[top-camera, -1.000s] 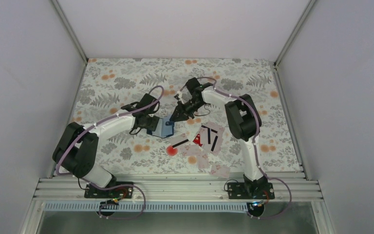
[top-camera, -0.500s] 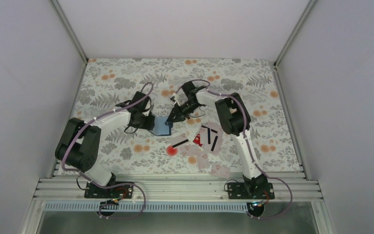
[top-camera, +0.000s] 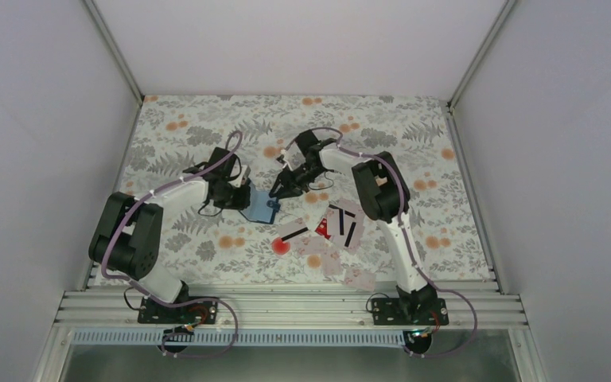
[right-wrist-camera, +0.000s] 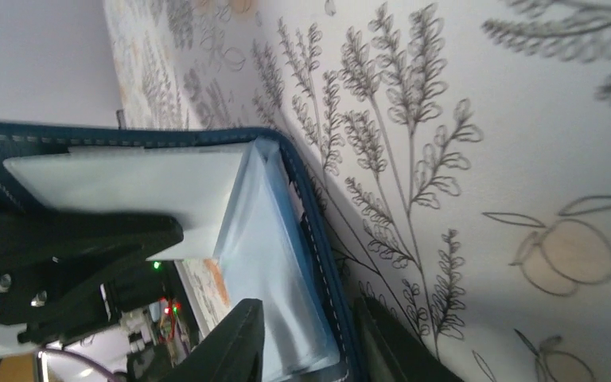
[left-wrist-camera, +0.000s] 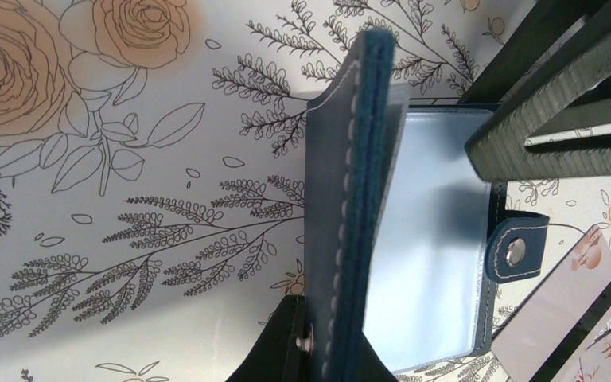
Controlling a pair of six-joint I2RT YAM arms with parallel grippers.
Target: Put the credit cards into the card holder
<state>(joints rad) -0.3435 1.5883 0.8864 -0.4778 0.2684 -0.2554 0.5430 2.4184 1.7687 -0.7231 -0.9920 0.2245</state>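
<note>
The dark blue card holder (top-camera: 262, 208) lies open on the floral table between both grippers. My left gripper (top-camera: 241, 196) is shut on its cover (left-wrist-camera: 356, 199), which stands upright and edge-on above the pale clear pockets (left-wrist-camera: 433, 255) and the snap tab (left-wrist-camera: 517, 250). My right gripper (top-camera: 278, 189) is open, its jaws either side of the holder's far edge (right-wrist-camera: 318, 247) and a clear pocket (right-wrist-camera: 266, 263). Several credit cards (top-camera: 344, 223) lie loose to the right, one of them red (top-camera: 322, 230), and a black-striped one (top-camera: 293, 233) sits nearer the holder.
More pale cards (top-camera: 358, 277) lie near the table's front edge on the right. White walls close in the left, right and back sides. An aluminium rail (top-camera: 286, 306) carries both arm bases at the near edge.
My left gripper has closed on the holder's cover. My right gripper has opened its jaws around the holder's other side. The holder has shifted slightly left.
</note>
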